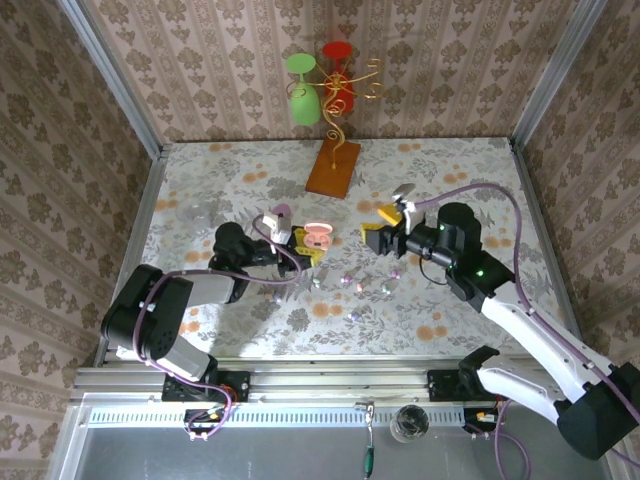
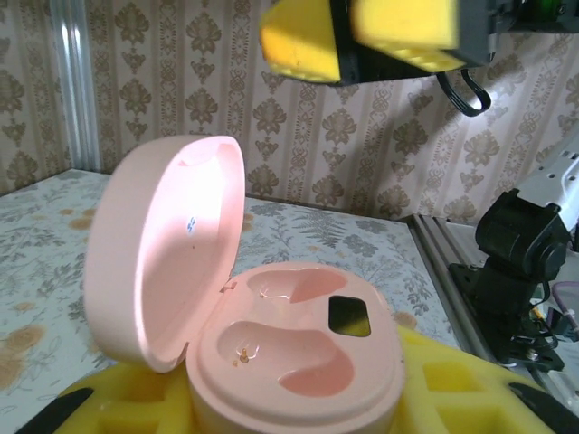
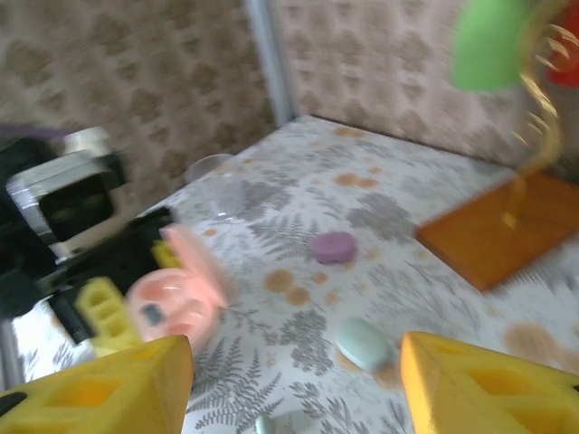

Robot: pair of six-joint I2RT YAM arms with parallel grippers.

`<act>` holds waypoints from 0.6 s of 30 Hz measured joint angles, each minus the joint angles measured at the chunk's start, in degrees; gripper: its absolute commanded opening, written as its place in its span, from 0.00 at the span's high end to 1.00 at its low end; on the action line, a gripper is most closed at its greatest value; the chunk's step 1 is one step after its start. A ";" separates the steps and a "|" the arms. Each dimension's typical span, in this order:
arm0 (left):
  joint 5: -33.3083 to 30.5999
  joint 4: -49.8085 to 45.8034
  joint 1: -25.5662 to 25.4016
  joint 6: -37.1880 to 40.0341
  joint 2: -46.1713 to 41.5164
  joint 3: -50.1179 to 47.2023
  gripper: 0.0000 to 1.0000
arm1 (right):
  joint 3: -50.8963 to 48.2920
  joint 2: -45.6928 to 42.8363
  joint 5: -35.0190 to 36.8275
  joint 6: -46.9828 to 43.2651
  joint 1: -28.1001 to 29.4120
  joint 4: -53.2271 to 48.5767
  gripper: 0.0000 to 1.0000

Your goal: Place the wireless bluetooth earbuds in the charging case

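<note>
Pink case (image 2: pixel 308 362) gripped in left claw (image 1: pixel 312 248); right claw (image 1: pixel 384 234) spread, near.

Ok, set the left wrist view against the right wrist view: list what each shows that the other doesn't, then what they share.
Left wrist, not right wrist: the inside of the pink charging case up close, both wells empty, and the right gripper seen from outside. Right wrist, not left wrist: a purple case and a mint case lying on the table, plus the orange stand base. Both: the open pink charging case clamped in the left gripper, and the patterned walls.
</note>
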 measured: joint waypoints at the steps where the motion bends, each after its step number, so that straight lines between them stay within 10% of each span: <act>1: 0.00 0.04 0.44 0.00 -0.24 -0.04 0.63 | 0.00 0.15 0.83 1.51 -0.76 -1.07 0.36; 18: 0.02 0.09 3.78 1.03 -2.71 -0.92 0.63 | 3.43 33.07 -5.16 13.22 0.22 -15.34 0.38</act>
